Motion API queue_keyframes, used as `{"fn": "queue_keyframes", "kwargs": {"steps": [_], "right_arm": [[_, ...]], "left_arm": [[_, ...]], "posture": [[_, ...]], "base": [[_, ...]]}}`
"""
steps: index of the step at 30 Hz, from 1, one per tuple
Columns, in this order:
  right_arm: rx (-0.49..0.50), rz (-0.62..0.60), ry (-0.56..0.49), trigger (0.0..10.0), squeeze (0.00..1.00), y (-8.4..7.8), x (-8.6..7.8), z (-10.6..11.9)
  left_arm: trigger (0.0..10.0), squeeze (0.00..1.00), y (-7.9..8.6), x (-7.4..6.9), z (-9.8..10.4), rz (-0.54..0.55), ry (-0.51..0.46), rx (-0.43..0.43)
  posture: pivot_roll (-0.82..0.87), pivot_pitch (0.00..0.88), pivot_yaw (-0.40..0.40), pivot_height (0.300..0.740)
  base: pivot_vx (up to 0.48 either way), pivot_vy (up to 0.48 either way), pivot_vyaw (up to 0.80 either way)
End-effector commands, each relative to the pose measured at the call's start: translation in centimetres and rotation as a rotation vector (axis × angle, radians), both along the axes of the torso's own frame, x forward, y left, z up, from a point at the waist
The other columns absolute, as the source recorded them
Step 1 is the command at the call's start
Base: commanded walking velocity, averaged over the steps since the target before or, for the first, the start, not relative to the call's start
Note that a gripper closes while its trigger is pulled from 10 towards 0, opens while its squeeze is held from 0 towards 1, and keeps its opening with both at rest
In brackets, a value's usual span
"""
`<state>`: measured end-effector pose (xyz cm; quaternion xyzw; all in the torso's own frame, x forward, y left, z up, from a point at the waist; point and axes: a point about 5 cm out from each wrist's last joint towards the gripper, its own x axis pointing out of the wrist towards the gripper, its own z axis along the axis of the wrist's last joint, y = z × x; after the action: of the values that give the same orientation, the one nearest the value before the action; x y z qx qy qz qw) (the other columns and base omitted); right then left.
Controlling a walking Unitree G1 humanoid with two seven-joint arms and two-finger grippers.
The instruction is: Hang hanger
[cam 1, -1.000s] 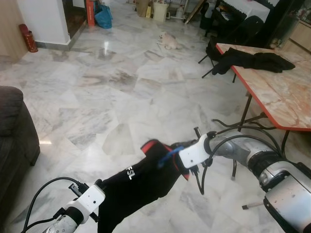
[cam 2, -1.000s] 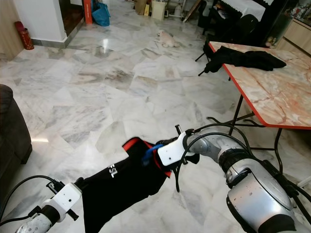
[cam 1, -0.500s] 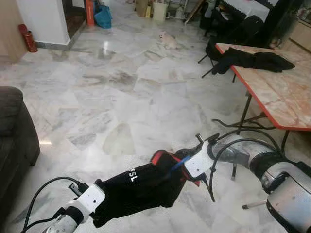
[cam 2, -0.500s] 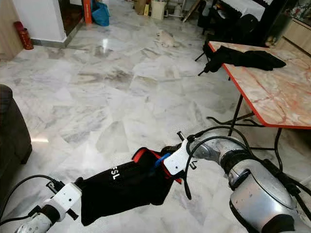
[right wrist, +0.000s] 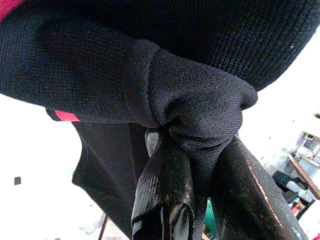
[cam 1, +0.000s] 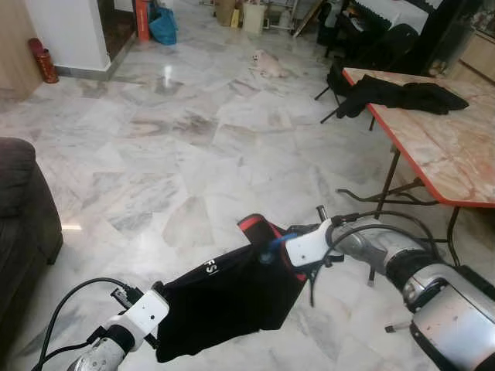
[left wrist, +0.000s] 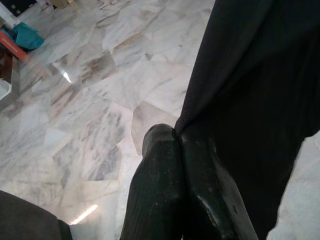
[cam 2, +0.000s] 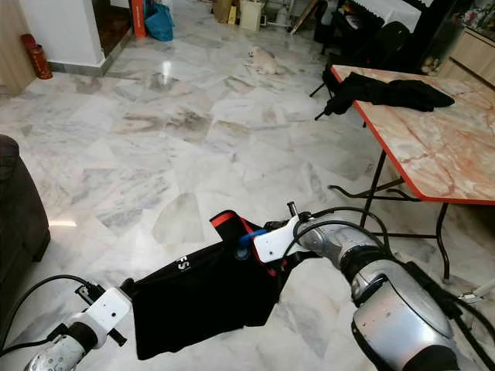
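A black garment (cam 1: 232, 294) with a red collar trim (cam 1: 255, 226) and white lettering hangs stretched between my two grippers over the marble floor. A blue piece of hanger (cam 1: 273, 246) pokes out at the collar. My right gripper (cam 1: 286, 250) is shut on the bunched collar fabric (right wrist: 200, 105), which wraps around its fingers (right wrist: 165, 180) in the right wrist view. My left gripper (cam 1: 158, 297), low at the left, is shut on the garment's lower edge (left wrist: 240, 90); its two fingers (left wrist: 160, 170) press together on the hem.
A folding table with an orange rim (cam 1: 402, 147) stands at the right, with dark clothes (cam 1: 398, 94) piled on its far end and black metal legs under it. A dark sofa (cam 1: 23, 209) sits at the left. A small pale animal (cam 1: 267, 63) lies far ahead.
My right gripper dipped with the collar, then rose again and moved slightly left. The garment now hangs wider and flatter between the two grippers. The left gripper has hardly moved.
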<state>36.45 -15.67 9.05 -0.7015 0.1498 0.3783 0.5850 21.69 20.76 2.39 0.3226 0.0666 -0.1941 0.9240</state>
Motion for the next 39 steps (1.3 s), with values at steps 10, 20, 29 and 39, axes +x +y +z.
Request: {"fn": "queue_keyframes", "kwargs": {"steps": [10, 20, 29, 39], "right_arm": [[0.205, -0.125, -0.073, 10.0, 0.00, 1.8, 0.8, 0.9], [0.440, -0.240, 0.020, 10.0, 0.00, 2.3, 0.9, 1.4], [0.716, -0.282, 0.209, 10.0, 0.00, 5.1, 0.4, 1.7], [0.694, -0.231, 0.232, 10.0, 0.00, 4.9, 0.0, 1.6]], "left_arm": [[0.0, 0.00, -1.9, -0.1, -0.6, -0.056, 0.030, -0.024], [0.0, 0.00, -1.9, -0.1, -1.2, -0.052, 0.054, 0.001], [0.0, 0.00, -2.3, 0.0, -1.6, -0.065, 0.072, 0.004], [10.0, 0.00, -1.4, -0.4, -3.1, 0.014, 0.138, 0.066]], "posture": [[0.01, 0.032, -0.165, 0.740], [0.01, 0.031, -0.168, 0.740], [0.01, 0.032, -0.165, 0.740], [0.01, 0.032, -0.164, 0.740]], "base": [[0.000, 0.000, 0.00], [0.000, 0.000, 0.00], [0.000, 0.000, 0.00], [0.000, 0.000, 0.00]]}}
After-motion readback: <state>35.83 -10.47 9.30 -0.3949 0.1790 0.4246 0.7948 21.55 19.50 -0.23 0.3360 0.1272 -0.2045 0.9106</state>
